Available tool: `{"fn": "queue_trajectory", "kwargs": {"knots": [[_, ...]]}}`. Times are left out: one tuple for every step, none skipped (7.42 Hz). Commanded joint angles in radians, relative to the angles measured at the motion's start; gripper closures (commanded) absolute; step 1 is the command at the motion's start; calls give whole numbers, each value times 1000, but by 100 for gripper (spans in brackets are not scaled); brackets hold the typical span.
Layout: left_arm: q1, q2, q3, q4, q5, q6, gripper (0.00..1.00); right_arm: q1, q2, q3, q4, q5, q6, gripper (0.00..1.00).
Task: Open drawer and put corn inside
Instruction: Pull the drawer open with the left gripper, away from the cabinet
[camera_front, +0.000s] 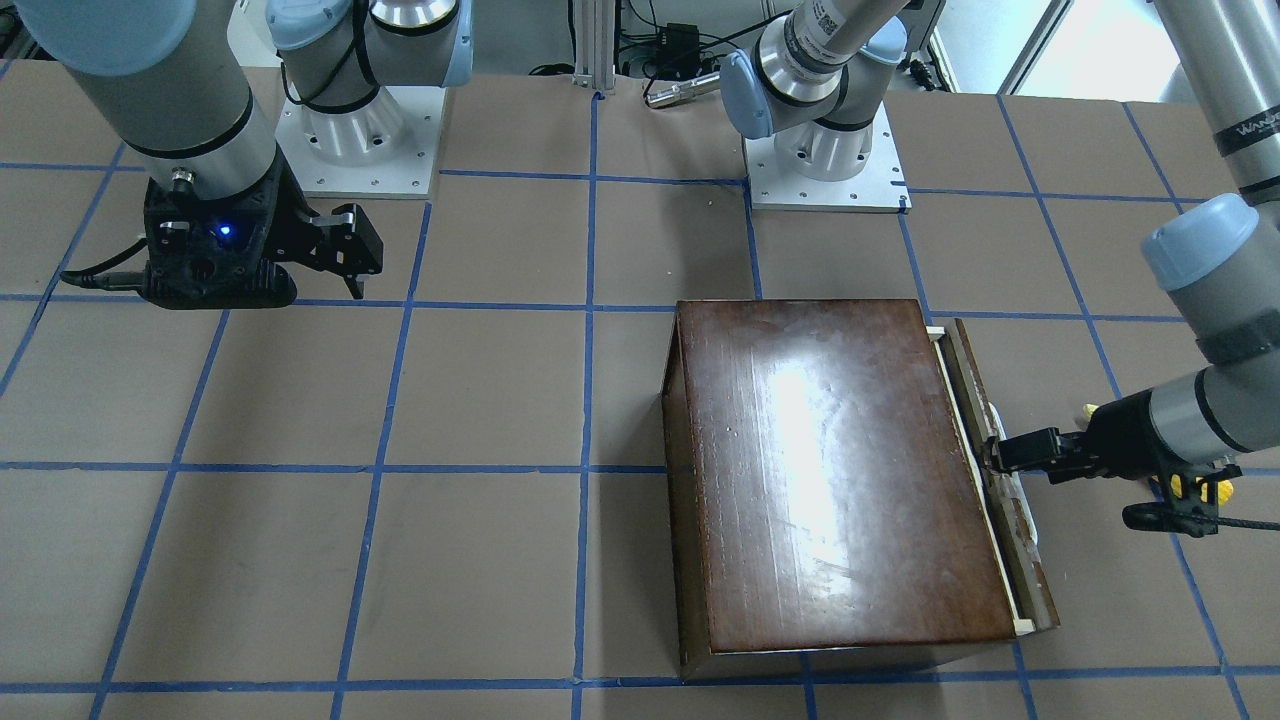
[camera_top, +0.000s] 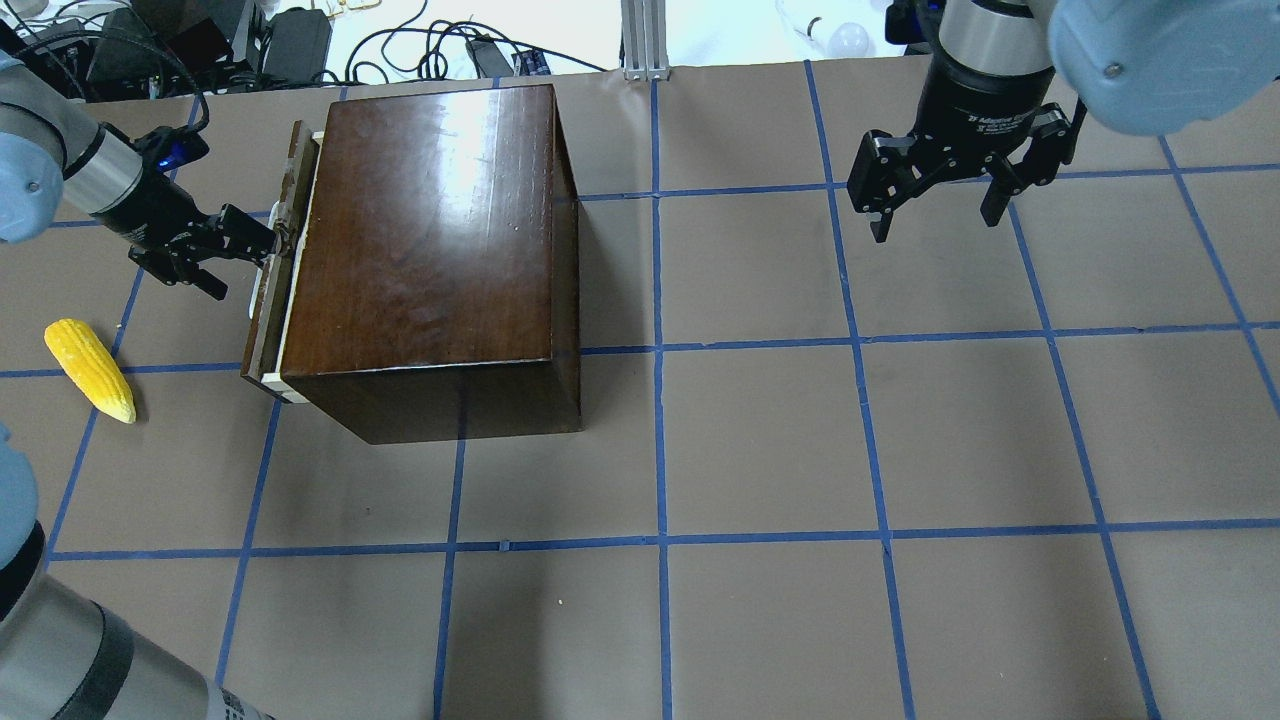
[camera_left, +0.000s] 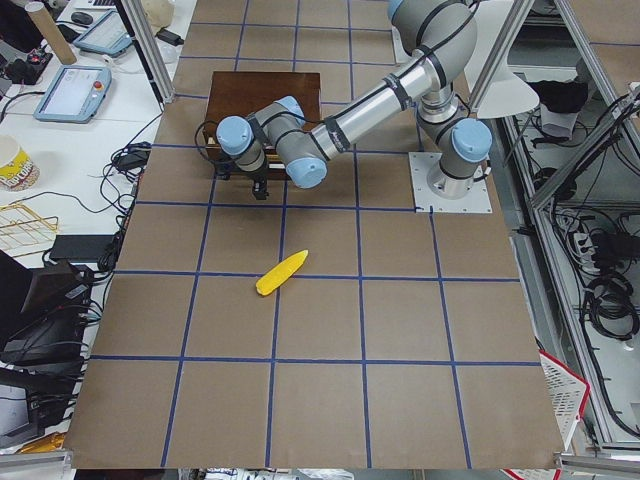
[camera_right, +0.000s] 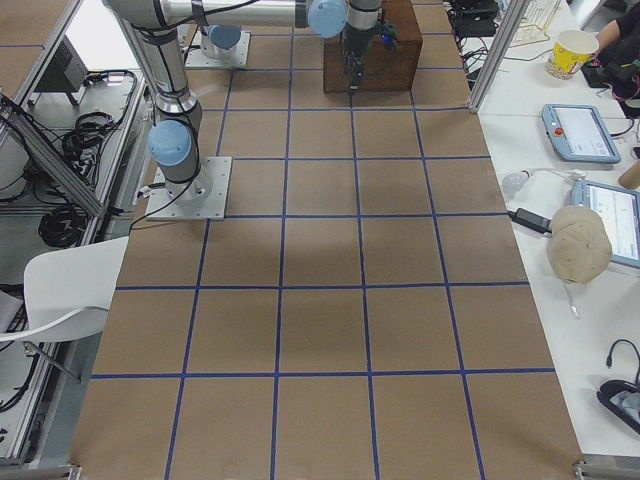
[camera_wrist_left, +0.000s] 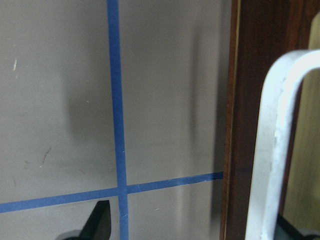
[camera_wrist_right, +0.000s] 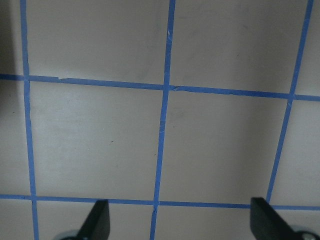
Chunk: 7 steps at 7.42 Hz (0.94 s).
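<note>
Nearest the robot, the corn (camera_top: 88, 368) lies loose on the brown surface (camera_top: 760, 440), pointed end toward the robot, on the drawer side of the cabinet (camera_top: 430, 230) and well apart from it. Just beyond it, the left claw (camera_top: 243, 265) reaches down to the drawer (camera_top: 262, 330). Its fingers are spread, not clenched, and the white handle (camera_wrist_left: 270, 150) stands inside their span close to one finger, so it looks hooked rather than squeezed. The drawer is out only a sliver: a thin pale-wood strip shows between the worn front panel and the cabinet. That gap is too narrow to show what, if anything, is inside, and the corn is plainly not in it. Farthest off, the right claw (camera_top: 935, 228) hangs released over bare surface, holding nothing. The likely trouble lies in the pull. With no firm squeeze the finger could slip off the handle. Nothing braces the cabinet either, so it may slide along with the drawer instead of letting it out. The corn lies roughly where the near end of the drawer and the arm would come, so it could be nudged away.
</note>
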Motion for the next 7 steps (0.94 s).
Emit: {"fn": "queue_trajectory", "kwargs": {"knots": [[27, 1, 2, 1, 2, 22, 0, -1, 0, 0, 0, 0, 0, 0], [41, 1, 1, 1, 2, 41, 0, 1, 0, 0, 0, 0, 0, 0], [52, 1, 6, 1, 2, 44, 0, -1, 0, 0, 0, 0, 0, 0], [66, 1, 7, 1, 2, 58, 0, -1, 0, 0, 0, 0, 0, 0], [77, 1, 10, -1, 0, 59, 0, 1, 0, 0, 0, 0, 0, 0], [78, 1, 12, -1, 0, 67, 0, -1, 0, 0, 0, 0, 0, 0], [84, 1, 12, -1, 0, 74, 0, 1, 0, 0, 0, 0, 0, 0]]}}
